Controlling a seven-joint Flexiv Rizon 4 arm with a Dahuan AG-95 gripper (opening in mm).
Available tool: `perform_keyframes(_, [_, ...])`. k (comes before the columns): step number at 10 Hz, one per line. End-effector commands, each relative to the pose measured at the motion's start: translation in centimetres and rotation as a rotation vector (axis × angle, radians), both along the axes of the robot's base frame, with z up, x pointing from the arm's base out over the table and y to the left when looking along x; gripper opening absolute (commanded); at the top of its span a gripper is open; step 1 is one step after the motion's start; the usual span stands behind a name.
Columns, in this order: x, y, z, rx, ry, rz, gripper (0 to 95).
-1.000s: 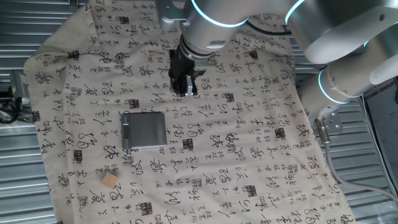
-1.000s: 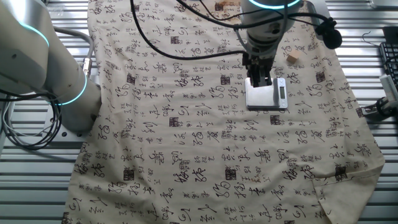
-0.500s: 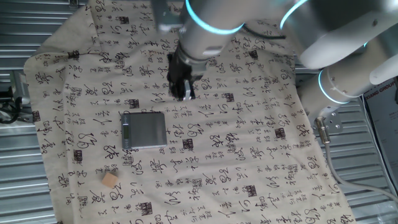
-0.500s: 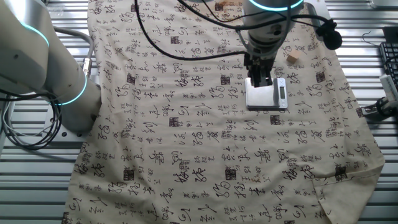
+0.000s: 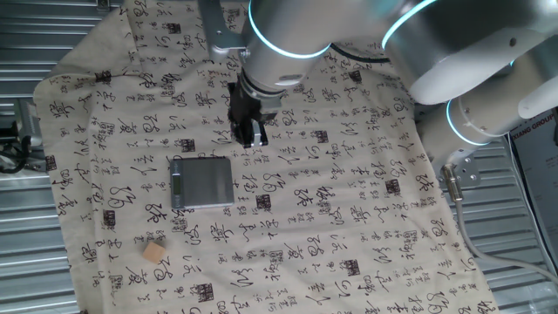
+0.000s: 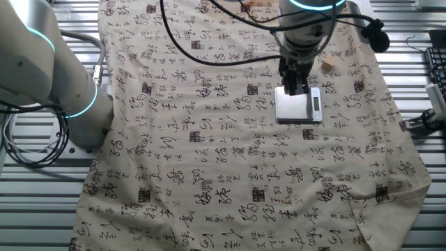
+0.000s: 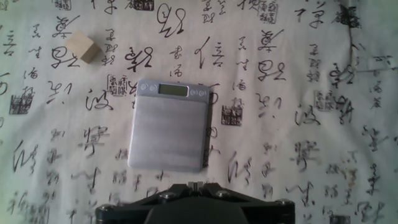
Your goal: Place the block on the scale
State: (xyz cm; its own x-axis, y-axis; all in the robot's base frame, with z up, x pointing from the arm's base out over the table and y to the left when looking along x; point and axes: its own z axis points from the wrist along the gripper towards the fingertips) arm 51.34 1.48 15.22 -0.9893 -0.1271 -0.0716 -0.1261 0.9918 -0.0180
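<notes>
The block is a small tan cube lying on the printed cloth near the front left, apart from the scale, a flat grey square plate. My gripper hangs above the cloth just behind and right of the scale, far from the block. In the other fixed view the gripper is over the scale's far edge and the block lies beyond it. In the hand view the scale is at centre, the block at upper left, and the fingertips are pressed together with nothing between them.
A cream cloth with black calligraphy covers the table but leaves its metal edges showing. The robot's arm stretches in from the right. A second arm base and cables stand at the left in the other fixed view.
The gripper has moved a little to the left in one fixed view, closer to the scale's far side. The block and the scale have not moved.
</notes>
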Motion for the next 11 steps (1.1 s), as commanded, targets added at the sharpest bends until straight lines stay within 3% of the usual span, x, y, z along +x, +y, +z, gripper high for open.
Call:
perform_keyframes(1, [0.4,0.1,-0.4,0.000,0.003,0.001,0.0])
perform_keyframes(11, [3.4,2.7,-2.3,0.001,0.008,-0.006,0.0])
